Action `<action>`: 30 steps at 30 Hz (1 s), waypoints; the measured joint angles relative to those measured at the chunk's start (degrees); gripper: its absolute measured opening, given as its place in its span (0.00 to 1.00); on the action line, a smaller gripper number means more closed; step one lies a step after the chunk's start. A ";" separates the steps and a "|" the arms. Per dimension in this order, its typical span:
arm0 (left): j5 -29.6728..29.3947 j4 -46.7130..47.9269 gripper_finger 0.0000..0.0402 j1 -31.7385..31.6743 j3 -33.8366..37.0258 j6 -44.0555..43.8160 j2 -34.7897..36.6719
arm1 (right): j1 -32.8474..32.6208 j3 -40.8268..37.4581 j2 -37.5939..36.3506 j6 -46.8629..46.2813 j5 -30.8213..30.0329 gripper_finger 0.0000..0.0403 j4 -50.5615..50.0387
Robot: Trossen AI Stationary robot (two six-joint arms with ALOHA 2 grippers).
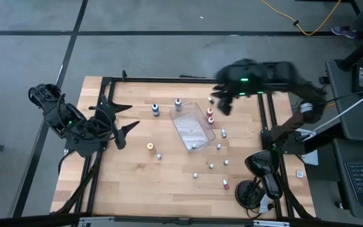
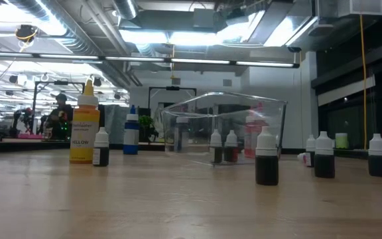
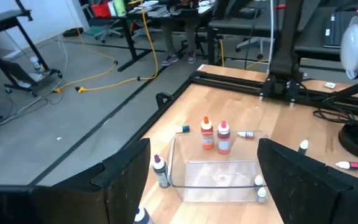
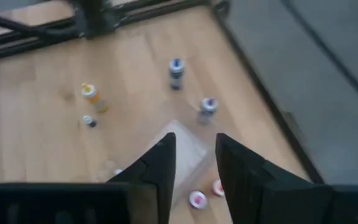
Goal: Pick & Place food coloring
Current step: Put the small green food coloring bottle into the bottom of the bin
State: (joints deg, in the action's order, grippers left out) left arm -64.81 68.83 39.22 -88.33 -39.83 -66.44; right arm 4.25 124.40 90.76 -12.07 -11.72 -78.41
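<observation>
Several tiny food coloring bottles stand scattered on the wooden table. A red one [image 1: 210,112] and an orange one [image 1: 211,120] stand at the right side of the clear tray [image 1: 191,128], blue-capped ones [image 1: 155,110] at its far left, a yellow one [image 1: 150,147] on its near left, and small dark ones [image 1: 218,147] toward the near right. Two small bottles stand inside the tray. My right gripper [image 1: 221,104] hovers open above the red and orange bottles [image 4: 197,199]. My left gripper [image 1: 128,118] waits open at the table's left, pointing at the tray [image 3: 213,174].
A black frame [image 1: 169,80] runs along the table's edges. A black device with cables [image 1: 260,173] sits at the near right corner. In the low view, dark bottles [image 2: 266,158] stand in front of the tray [image 2: 224,126]. Bare wood lies between my left gripper and the tray.
</observation>
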 joint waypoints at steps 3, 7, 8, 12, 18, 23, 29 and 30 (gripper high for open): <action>-0.10 2.08 0.74 -0.01 0.00 -2.42 0.66 | -1.89 -0.33 -5.52 -1.06 -5.87 0.33 -1.28; -0.10 2.57 0.74 0.00 0.00 -3.06 1.10 | -5.62 -5.89 -14.47 -1.21 -13.23 0.35 1.32; -0.12 2.58 0.74 0.00 0.00 -3.08 1.16 | -6.79 -8.59 -16.96 -1.23 -15.25 0.35 2.32; -0.77 2.58 0.74 0.00 -0.01 -3.06 1.14 | -10.53 -23.24 -27.20 -4.47 -22.97 0.35 6.15; -2.32 2.56 0.74 0.00 -0.02 -5.46 1.14 | -12.83 -50.04 -42.48 -8.04 -24.67 0.35 21.21; -2.22 2.54 0.74 0.00 -0.02 -7.66 1.14 | -13.75 -72.67 -55.80 -8.75 -22.64 0.35 40.12; -2.63 2.54 0.74 0.00 -0.02 -9.00 1.12 | -13.82 -93.33 -69.67 -8.85 -21.70 0.35 58.72; -2.77 2.54 0.74 0.00 -0.02 -9.00 1.12 | -13.83 -95.90 -71.57 -8.79 -21.70 0.35 60.79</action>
State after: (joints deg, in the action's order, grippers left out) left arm -67.57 71.37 39.22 -88.36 -48.84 -65.32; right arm -9.58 28.50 19.18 -20.86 -33.43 -17.62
